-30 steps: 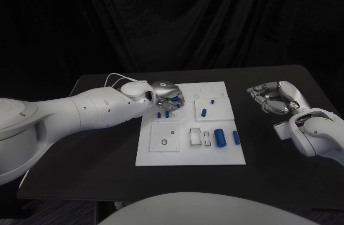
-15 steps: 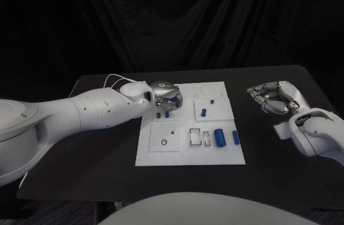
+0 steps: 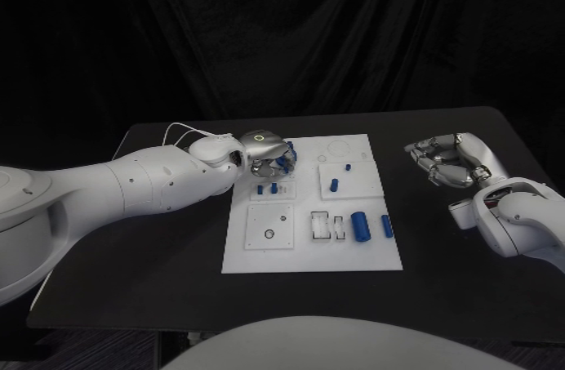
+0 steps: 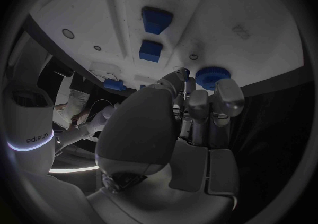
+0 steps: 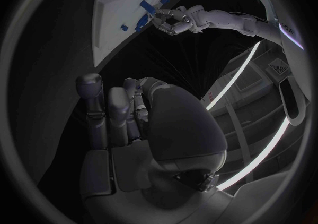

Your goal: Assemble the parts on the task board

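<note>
Pretty dark setup here. A black curtain is hanging behind the table, folds running down it. The table is black too, sitting on a dim floor. Bright strip lights are glowing in curved lines.

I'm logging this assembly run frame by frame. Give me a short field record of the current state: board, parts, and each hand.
surface: black table
task board: white plate in the middle of the table
parts: small blue pieces on the board, among them a blue cylinder lying near its right side
blue gear: at the left hand's fingertips, at the board's edge
left hand: over the board's far left corner, fingers around a small blue piece beside the blue gear; whether it grips it cannot be told
right hand: right of the board, off it, fingers curled, holding nothing
</note>
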Action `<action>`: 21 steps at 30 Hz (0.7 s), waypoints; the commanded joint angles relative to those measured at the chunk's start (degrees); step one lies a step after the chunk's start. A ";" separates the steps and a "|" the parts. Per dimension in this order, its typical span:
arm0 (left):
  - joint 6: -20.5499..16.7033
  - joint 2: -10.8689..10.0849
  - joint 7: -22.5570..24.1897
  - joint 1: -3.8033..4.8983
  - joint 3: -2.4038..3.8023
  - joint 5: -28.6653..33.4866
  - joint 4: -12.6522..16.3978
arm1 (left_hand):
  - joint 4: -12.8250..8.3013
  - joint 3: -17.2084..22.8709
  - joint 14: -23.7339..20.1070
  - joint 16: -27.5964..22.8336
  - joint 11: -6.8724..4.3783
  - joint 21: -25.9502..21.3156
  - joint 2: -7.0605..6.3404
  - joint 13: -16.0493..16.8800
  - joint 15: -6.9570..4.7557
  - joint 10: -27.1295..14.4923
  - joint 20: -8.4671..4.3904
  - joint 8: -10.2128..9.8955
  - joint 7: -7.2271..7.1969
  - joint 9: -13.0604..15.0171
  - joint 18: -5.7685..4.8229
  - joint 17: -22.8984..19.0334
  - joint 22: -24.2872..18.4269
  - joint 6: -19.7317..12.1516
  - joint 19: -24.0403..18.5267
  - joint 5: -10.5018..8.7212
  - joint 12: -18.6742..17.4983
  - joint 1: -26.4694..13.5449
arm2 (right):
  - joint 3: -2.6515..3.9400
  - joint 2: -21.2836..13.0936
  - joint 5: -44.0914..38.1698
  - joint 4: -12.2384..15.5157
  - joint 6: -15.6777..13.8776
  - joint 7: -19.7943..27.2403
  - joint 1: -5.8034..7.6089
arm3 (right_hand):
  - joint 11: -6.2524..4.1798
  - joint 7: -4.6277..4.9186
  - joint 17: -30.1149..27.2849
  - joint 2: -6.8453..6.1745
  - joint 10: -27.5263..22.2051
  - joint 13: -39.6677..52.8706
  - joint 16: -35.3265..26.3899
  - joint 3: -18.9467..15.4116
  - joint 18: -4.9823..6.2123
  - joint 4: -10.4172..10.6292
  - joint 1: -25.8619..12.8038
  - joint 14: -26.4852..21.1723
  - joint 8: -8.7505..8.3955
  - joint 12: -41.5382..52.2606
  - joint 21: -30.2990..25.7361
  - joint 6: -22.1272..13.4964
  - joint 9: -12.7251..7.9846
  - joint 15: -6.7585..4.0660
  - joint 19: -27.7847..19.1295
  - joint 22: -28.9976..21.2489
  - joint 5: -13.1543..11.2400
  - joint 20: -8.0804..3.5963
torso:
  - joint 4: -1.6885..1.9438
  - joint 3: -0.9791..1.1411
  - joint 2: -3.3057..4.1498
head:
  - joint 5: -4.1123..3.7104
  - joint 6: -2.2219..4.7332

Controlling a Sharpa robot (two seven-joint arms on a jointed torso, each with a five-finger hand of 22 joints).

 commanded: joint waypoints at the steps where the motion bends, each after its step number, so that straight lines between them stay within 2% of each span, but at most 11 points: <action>1: -3.57 -1.36 0.17 -0.06 0.05 -0.10 1.79 | 0.00 0.41 0.55 -0.05 0.04 0.45 0.16 -0.40 -0.02 0.62 -0.13 0.29 0.17 0.12 -1.17 0.13 3.16 0.63 0.51 0.39 -0.61 -0.22 | 0.05 -0.12 -0.30 0.06 0.35 -0.61 -0.12 | 0.18 0.22 -0.05 0.08 -0.09 -0.06 -0.22 0.12 0.46 -0.10 0.53 -0.11 0.36 0.18 -0.21 0.06 0.05 0.00 -0.09 0.06 0.36 -0.05 | 0.00 0.02 -0.03 | 0.12 0.00; 5: -4.06 -3.96 -0.57 0.29 0.07 -0.10 4.81 | -0.04 0.47 0.71 -0.16 0.07 0.53 -0.05 -0.68 -0.01 0.95 -0.18 0.33 0.21 0.21 -1.19 -0.03 3.28 0.93 0.67 0.44 -1.06 -0.38 | 0.05 -0.06 -0.30 -0.04 0.37 -0.68 -0.12 | 0.18 0.22 -0.05 0.08 -0.09 -0.06 -0.22 0.12 0.46 -0.10 0.53 -0.11 0.36 0.18 -0.21 0.06 0.05 0.00 -0.09 0.06 0.36 -0.05 | 0.01 0.02 0.00 | 0.24 0.00; 9: -3.49 -8.06 -1.92 1.15 0.08 -0.10 9.28 | 0.00 0.49 0.70 -0.34 0.07 0.23 -0.19 -0.87 0.02 1.19 -0.18 0.27 0.22 0.22 -1.14 -0.29 3.23 0.97 0.58 0.41 -1.36 -0.58 | 0.04 0.05 -0.30 -0.18 0.40 -0.81 -0.12 | 0.18 0.23 -0.14 0.08 -0.11 -0.08 -0.31 0.14 0.46 -0.11 0.52 -0.15 0.34 0.18 -0.23 0.03 0.05 0.00 -0.10 0.06 0.37 -0.05 | 0.01 0.01 -0.03 | 0.47 0.00; 12: -3.02 -9.99 -2.59 1.42 0.06 -0.10 11.16 | 0.07 0.52 0.70 -0.41 0.14 0.11 -0.20 -0.98 0.05 1.34 -0.19 0.25 0.35 0.24 -1.13 -0.34 3.22 1.04 0.54 0.36 -1.54 -0.73 | 0.04 0.10 -0.30 -0.29 0.40 -0.88 -0.12 | 0.18 0.23 -0.14 0.08 -0.11 -0.08 -0.31 0.14 0.46 -0.11 0.52 -0.15 0.34 0.18 -0.23 0.03 0.05 0.00 -0.10 0.06 0.37 -0.05 | 0.12 0.04 -0.10 | 0.57 0.00; 16: -2.10 -11.53 -3.30 1.58 0.03 -0.10 12.22 | 0.11 0.56 0.49 -0.73 0.26 -0.18 -0.35 -1.23 0.13 1.47 -0.18 0.03 0.47 0.21 -1.09 -0.83 3.20 0.86 0.44 0.23 -1.98 -0.92 | 0.04 0.15 -0.30 -0.38 0.53 -0.92 -0.17 | 0.18 0.23 -0.14 0.08 -0.11 -0.08 -0.31 0.14 0.46 -0.11 0.52 -0.15 0.34 0.18 -0.23 0.03 0.05 0.00 -0.10 0.06 0.37 -0.05 | 0.16 0.14 -0.18 | 0.69 0.00; 21: -1.66 -11.82 -3.59 1.55 0.02 -0.10 11.95 | 0.11 0.67 0.40 -0.90 0.29 -0.45 -0.36 -1.38 0.16 1.61 -0.17 -0.21 0.49 0.14 -1.05 -1.07 3.16 0.61 0.32 0.11 -2.26 -0.97 | 0.04 0.15 -0.30 -0.35 0.69 -0.90 -0.31 | 0.19 0.24 -0.19 0.08 -0.15 -0.10 -0.35 0.17 0.47 -0.12 0.51 -0.18 0.34 0.17 -0.32 0.02 0.05 0.01 -0.13 0.04 0.38 -0.05 | 0.32 0.32 -0.46 | 0.54 0.00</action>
